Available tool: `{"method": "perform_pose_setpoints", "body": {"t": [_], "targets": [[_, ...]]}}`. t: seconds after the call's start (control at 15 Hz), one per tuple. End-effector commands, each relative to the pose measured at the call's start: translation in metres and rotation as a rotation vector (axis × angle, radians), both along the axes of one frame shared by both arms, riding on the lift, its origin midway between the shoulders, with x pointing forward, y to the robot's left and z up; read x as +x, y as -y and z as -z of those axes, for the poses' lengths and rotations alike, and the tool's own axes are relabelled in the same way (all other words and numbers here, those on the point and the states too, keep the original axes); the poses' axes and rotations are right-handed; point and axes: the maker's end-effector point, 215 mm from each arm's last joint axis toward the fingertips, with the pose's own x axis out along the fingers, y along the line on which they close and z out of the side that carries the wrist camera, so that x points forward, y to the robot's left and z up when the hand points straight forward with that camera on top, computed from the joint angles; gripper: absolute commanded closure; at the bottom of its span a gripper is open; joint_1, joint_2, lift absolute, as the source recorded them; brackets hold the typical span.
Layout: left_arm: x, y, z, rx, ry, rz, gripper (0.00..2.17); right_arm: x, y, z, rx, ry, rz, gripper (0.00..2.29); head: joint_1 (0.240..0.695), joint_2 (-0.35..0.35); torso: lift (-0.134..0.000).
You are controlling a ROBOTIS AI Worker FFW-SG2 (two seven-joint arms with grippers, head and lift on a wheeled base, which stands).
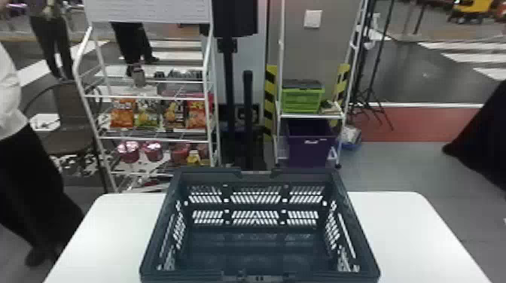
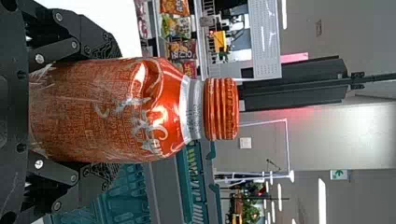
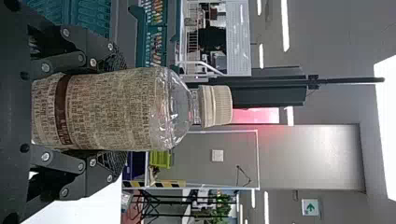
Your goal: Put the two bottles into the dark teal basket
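The dark teal basket (image 1: 259, 259) stands on the white table in the head view, with nothing inside it. In the left wrist view, my left gripper (image 2: 109, 109) is shut on an orange bottle (image 2: 116, 112) with an orange cap, and part of the basket (image 2: 163, 191) lies beyond it. My right gripper (image 3: 116, 109), in the right wrist view, is shut on a clear bottle (image 3: 112, 109) with a beige printed label and a beige cap. The basket (image 3: 119, 32) is off to one side behind that bottle.
The white table (image 1: 406, 233) extends on both sides of the basket. Behind it stand a wire rack (image 1: 150, 139) with snack bags and cups, and a shelf with a green crate (image 1: 302, 99) and a purple bin (image 1: 310, 150).
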Motion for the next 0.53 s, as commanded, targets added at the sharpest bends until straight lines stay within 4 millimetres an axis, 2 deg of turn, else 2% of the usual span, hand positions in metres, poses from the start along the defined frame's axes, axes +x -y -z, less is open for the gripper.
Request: {"method": "perform_pose_setpoints", "body": {"t": [0.0,0.13,0.27,0.47], "targets": [[0.000,0.000,0.001,-0.003,-0.001,-0.002,2.15,0.000,0.000,0.000,0.000,0.000,0.000,1.60,0.499,0.000,0.000],[0.000,0.000,0.001,-0.003,-0.001,-0.002,2.15,0.000,0.000,-0.004,0.002,0.006,0.001,1.60,0.499,0.000,0.000],[0.000,0.000,0.000,-0.001,0.004,-0.001,2.15,0.003,-0.003,-0.025,0.004,0.046,-0.003,1.60,0.499,0.000,0.000],[-0.003,0.001,-0.006,0.001,0.032,0.004,2.15,0.024,-0.012,-0.049,0.005,0.052,-0.017,1.60,0.499,0.000,0.000]]}}
